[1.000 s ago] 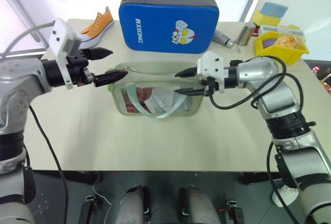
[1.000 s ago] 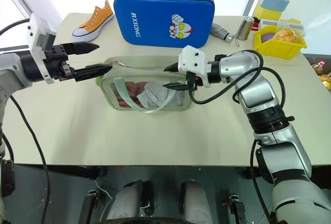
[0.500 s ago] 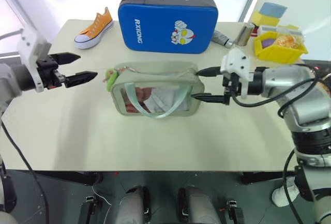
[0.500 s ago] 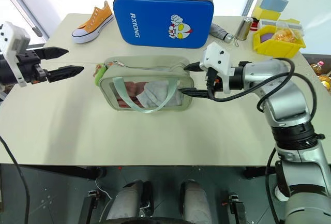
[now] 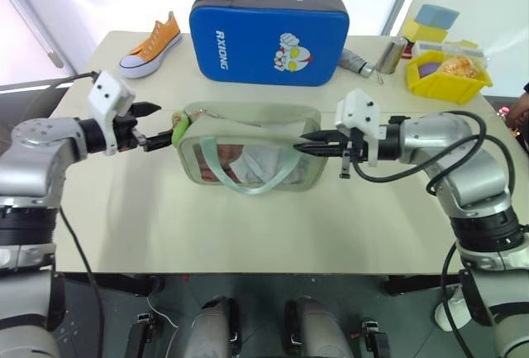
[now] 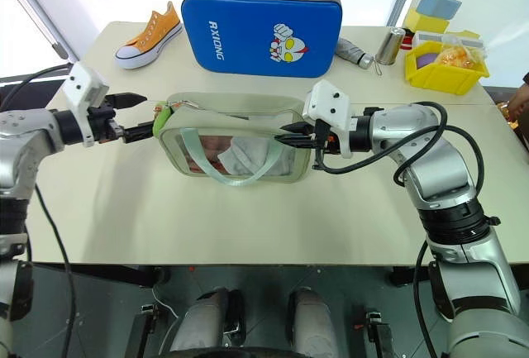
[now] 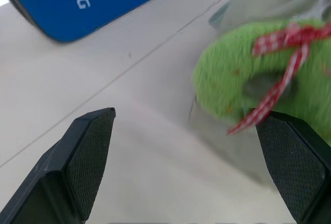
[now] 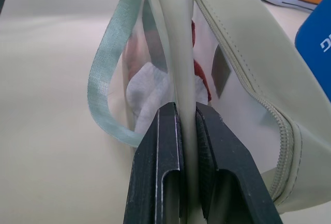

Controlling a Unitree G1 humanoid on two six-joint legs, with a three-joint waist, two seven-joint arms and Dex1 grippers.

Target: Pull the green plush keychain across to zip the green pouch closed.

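You had the green pouch (image 5: 250, 150) lying mid-counter (image 5: 248, 226), just in front of the blue case (image 5: 269, 35), with the green plush keychain (image 5: 179, 125) at its left end. Your right hand (image 5: 310, 146) was clenched on the pouch's right edge, pinching the fabric. Your left hand (image 5: 153, 125) stood released, fingers (image 7: 90, 146) wide apart, just beside the keychain not gripping it.

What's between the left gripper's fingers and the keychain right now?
Nothing. In the left wrist view the open left gripper has bare table ahead of its fingers, with the green plush keychain just beyond, untouched.
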